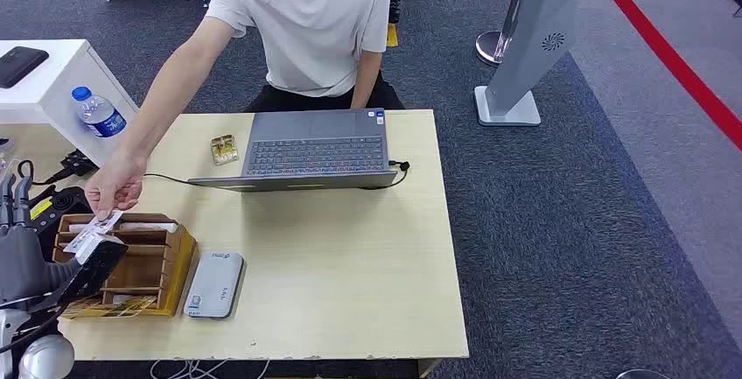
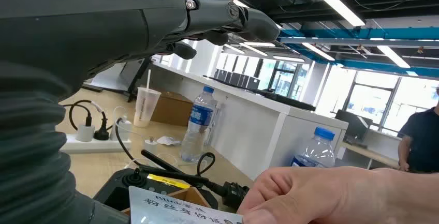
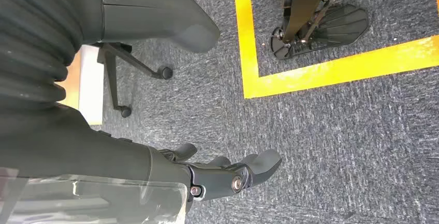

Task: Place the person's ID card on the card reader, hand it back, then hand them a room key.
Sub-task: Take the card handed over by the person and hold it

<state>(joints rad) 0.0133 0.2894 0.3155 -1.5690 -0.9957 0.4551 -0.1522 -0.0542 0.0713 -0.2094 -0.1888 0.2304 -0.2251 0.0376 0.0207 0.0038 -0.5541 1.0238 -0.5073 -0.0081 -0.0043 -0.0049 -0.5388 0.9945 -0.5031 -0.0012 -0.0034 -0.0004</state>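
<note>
at the left edge of the head frame my left hand (image 1: pixel 83 265) is raised over the wooden organizer (image 1: pixel 144 265), and the id card (image 1: pixel 94 232) is in the person's hand, clear of its dark fingertips. the person's hand (image 1: pixel 114 185) pinches the far end of the same card from above, so i think this is a handover, with the card gripped only by the person. which direction it goes, i cannot say from this. in the left wrist frame the card (image 2: pixel 181 211) is low in the middle with printed characters on it, and the person's hand (image 2: pixel 331 195) covers its corner. my fingers (image 2: pixel 233 19) reach across the upper part there, long and straight, and do not grip the card, but any contact lower down is not visible, so i cannot tell if my hand touches or supports it.

the card reader (image 1: pixel 214 284), a flat grey box, lies just beside the organizer toward the lower middle of the head frame, near enough for a short move. the laptop (image 1: pixel 311 151) stands open in front of the person.

my right hand (image 3: pixel 228 175) hangs down over the carpet, fingers loosely curved and apart, holding nothing; i judge it is parked out of the way.
</note>
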